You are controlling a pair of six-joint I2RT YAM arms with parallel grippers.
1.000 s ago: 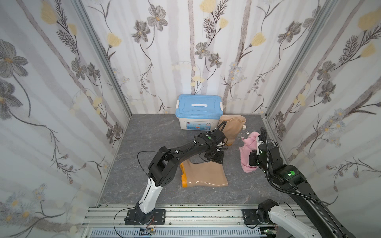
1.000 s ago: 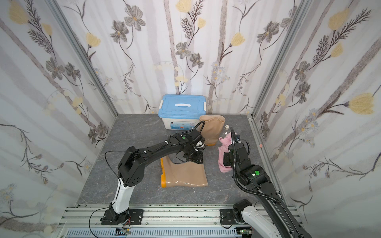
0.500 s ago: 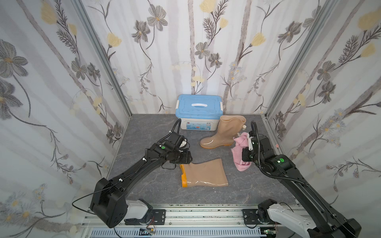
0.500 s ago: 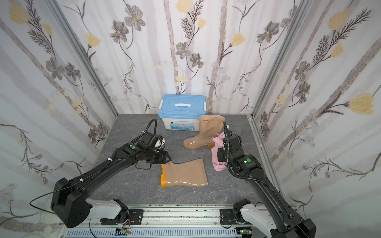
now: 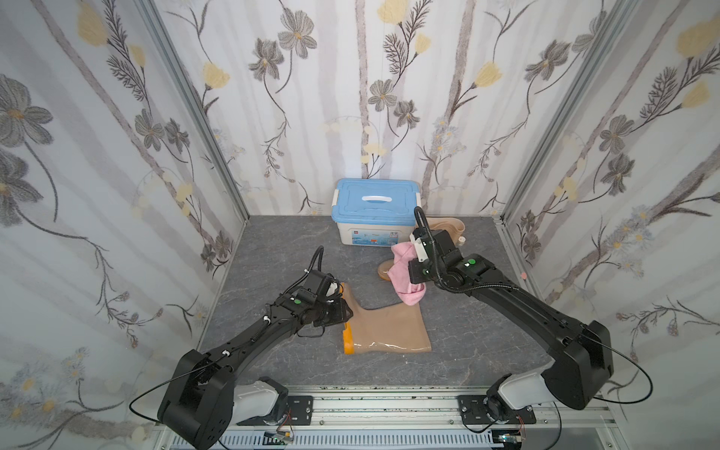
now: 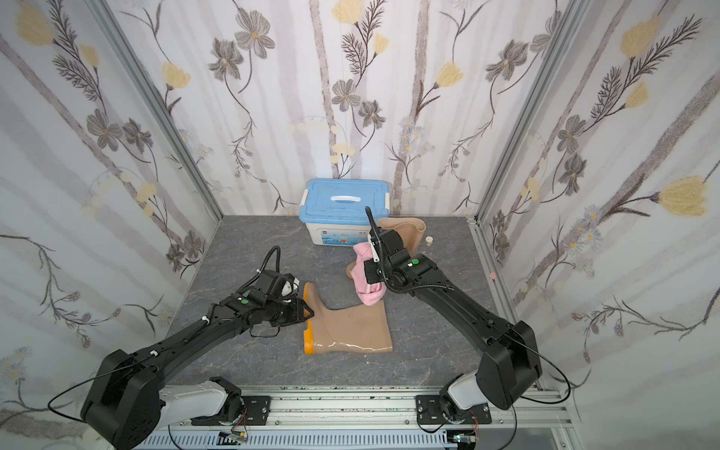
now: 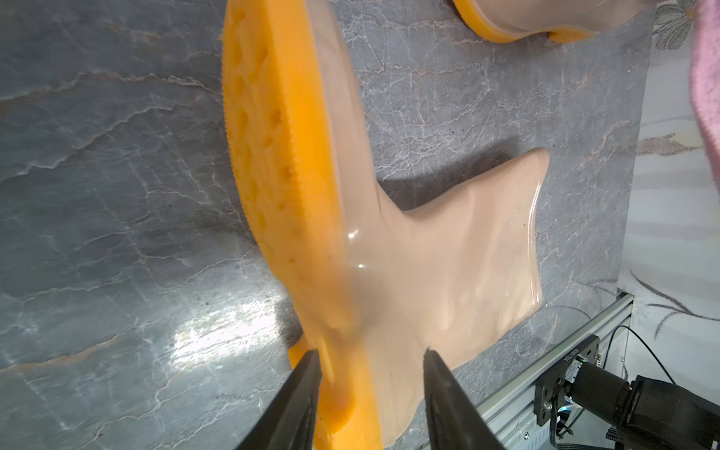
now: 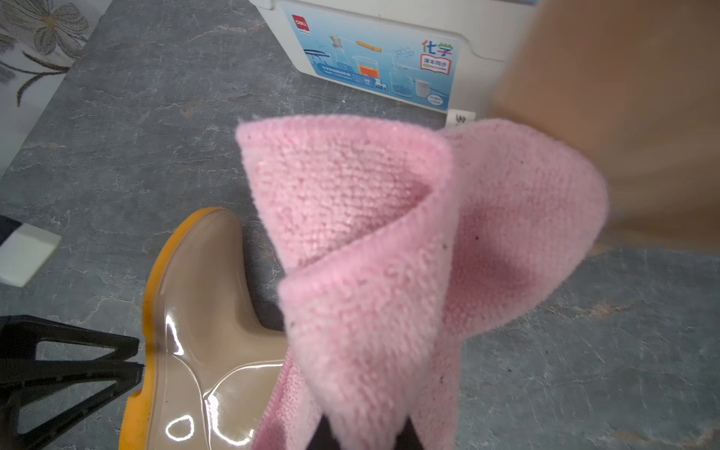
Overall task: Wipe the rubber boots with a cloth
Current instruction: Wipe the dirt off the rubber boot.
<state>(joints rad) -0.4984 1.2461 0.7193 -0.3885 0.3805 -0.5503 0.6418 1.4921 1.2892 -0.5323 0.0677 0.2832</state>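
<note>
Wiping looks about to begin. The right gripper is clamped on the pink cloth, which dangles by the boot lying mid-bench near the front edge. The second boot stands by the back edge. The left gripper sits half-open astride the heel (grip unclear). Next, I'd say: steady the heel, lower the cloth, rub.

surface: grey marbled tabletop | on it: boot on its side; upright boot; blue-lidded box

In both top views the standing boot is mostly hidden behind the right arm and cloth; only the shaft top and toe show. Wrist view: right gripper buried in cloth, tips cut off at the edge. Heel of lying boot is blurred between the left gripper jaws, so can't tell if it's gripped.
</note>
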